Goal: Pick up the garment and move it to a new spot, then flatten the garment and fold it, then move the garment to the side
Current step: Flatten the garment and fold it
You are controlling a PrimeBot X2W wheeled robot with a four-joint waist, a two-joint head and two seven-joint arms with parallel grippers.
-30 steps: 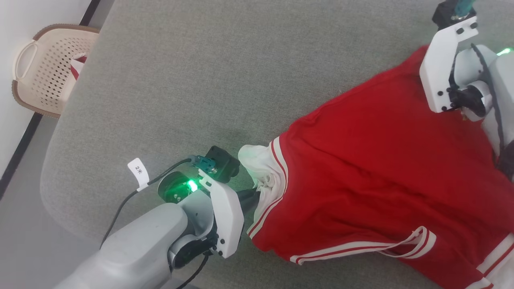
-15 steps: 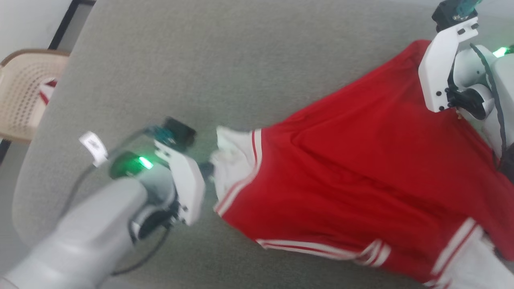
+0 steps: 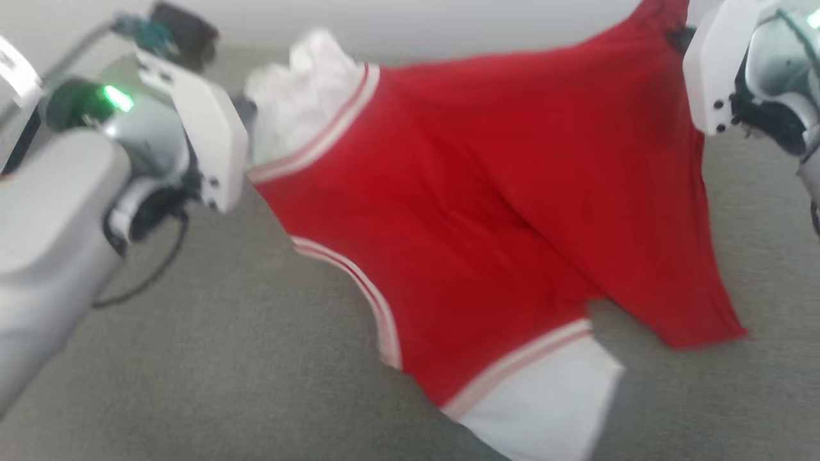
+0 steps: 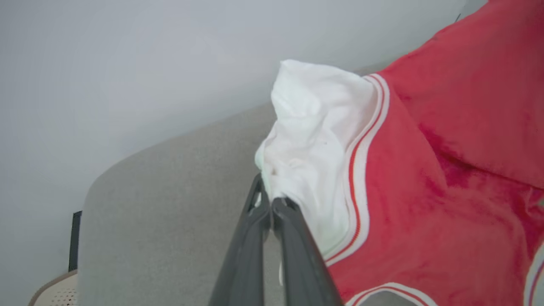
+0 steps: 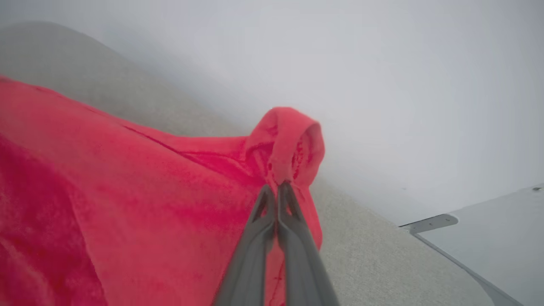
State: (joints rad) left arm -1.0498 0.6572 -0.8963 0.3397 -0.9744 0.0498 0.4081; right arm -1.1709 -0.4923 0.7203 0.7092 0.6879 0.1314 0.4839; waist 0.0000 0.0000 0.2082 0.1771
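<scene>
The garment, a red T-shirt with white sleeves and striped trim, hangs stretched in the air between both arms above the grey surface. My left gripper is shut on its bunched white sleeve; in the head view that gripper sits at the upper left. A red corner of the cloth is pinched in my right gripper, which is shut; its wrist is at the head view's upper right. The other white sleeve dangles low. The shirt's lettering is hidden.
The grey padded surface spreads under the shirt, with its rounded edge to the left. A pale wall stands behind. A beige basket rim peeks out beyond that edge. A pale panel lies off the right side.
Both arms have lifted the shirt off the surface, so it now hangs spread between them. The head camera has tilted, and the basket has left its view.
</scene>
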